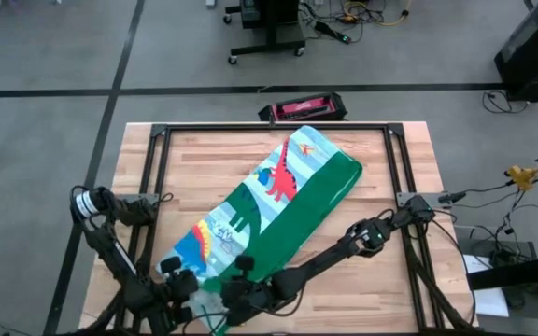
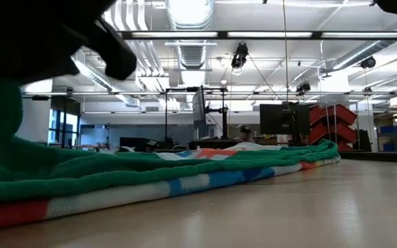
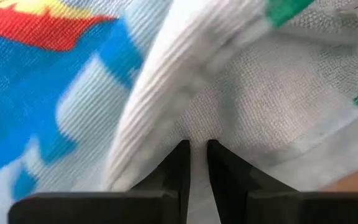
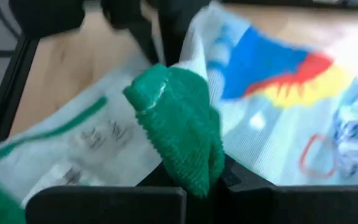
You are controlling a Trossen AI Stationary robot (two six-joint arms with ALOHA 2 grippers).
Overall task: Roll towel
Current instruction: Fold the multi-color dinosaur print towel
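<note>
Both my grippers, left (image 1: pixel 187 287) and right (image 1: pixel 236 297), pinch one green-bordered dinosaur-print towel (image 1: pixel 283 201) at bottom centre.

Grey tiled floor (image 1: pixel 45 56) with dark seams around light wooden plank table (image 1: pixel 204 159). Long fluorescent ceiling lights (image 2: pixel 267 34), far red stacked shelving (image 2: pixel 329 122), black wheeled stand (image 1: pixel 267 28).

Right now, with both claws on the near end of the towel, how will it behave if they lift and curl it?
The towel is probably floppy: it lies folded flat and bunches between the left claw fingers. Likely grippy, not slippery, given the looped green edge pinched in the right claw. The long free part would probably drag and skew rather than follow stiffly.
</note>
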